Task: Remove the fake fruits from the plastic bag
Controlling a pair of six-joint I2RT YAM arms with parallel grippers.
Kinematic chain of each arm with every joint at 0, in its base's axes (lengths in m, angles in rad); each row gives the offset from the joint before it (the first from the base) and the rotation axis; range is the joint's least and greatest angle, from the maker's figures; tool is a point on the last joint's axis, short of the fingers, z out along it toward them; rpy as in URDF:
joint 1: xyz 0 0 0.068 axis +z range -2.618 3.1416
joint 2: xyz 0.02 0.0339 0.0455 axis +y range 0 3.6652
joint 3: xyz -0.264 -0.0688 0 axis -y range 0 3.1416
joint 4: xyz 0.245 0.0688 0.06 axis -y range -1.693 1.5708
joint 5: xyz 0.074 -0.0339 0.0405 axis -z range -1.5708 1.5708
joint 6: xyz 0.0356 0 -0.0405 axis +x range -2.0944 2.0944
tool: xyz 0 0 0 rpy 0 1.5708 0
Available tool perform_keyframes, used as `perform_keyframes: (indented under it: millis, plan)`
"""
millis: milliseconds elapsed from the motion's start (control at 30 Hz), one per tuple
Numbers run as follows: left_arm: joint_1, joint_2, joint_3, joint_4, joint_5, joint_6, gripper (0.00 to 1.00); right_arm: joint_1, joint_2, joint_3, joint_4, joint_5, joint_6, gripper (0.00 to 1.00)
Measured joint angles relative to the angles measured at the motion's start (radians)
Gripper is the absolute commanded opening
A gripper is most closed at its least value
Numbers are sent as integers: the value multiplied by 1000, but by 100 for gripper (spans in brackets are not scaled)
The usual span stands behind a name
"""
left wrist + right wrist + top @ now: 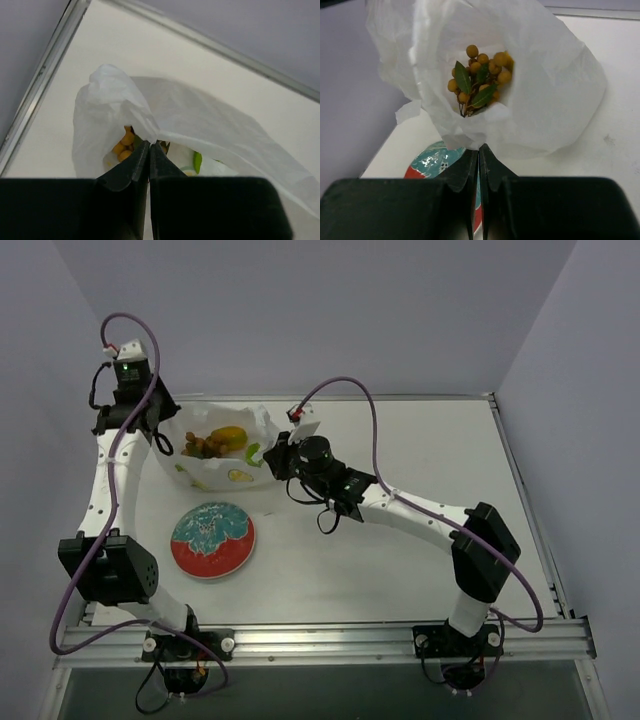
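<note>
The plastic bag [215, 477] hangs in the air over the back left of the table, held open between my two grippers. Inside it lie a tan-brown bunch with green leaves [200, 447], a yellow-orange fruit [230, 435] and a green fruit [254, 452]. My left gripper [163, 445] is shut on the bag's left edge; its wrist view [149, 143] shows the pinched plastic, the bunch [124, 145] and the green fruit [198, 161]. My right gripper [276, 453] is shut on the bag's right edge [479, 147], with the bunch [482, 80] visible in the mouth.
A red-rimmed teal patterned plate [200, 568] lies on the table in front of the bag, with nothing on it; it also shows under my right fingers in the right wrist view [432, 160]. Grey walls stand behind and at both sides.
</note>
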Motion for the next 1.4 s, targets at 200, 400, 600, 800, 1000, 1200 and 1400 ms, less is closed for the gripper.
perform_keyframes:
  millis: [200, 400, 600, 800, 1000, 1200, 1400]
  plan:
    - [23, 39, -211, 66, 8, -19, 2, -66, 183, 0, 64, 9, 16, 0]
    - [49, 121, -259, 154, 24, -25, 2, -136, 403, 4, 72, -6, 25, 0]
    - [102, 192, -349, 260, 69, -32, 2, -156, 454, 12, 79, -29, 43, 0]
    - [101, 185, -396, 306, 126, -50, 10, -146, 407, 3, 90, -25, 34, 22]
    - [84, 40, -397, 326, 215, -103, 69, -106, 201, -36, 41, 8, -7, 72]
    - [49, -169, -388, 298, 242, -121, 73, -32, -24, -68, -16, 67, -60, 80]
    - [47, -419, -468, 255, 231, -125, 66, 26, -89, -10, -119, 45, -156, 82]
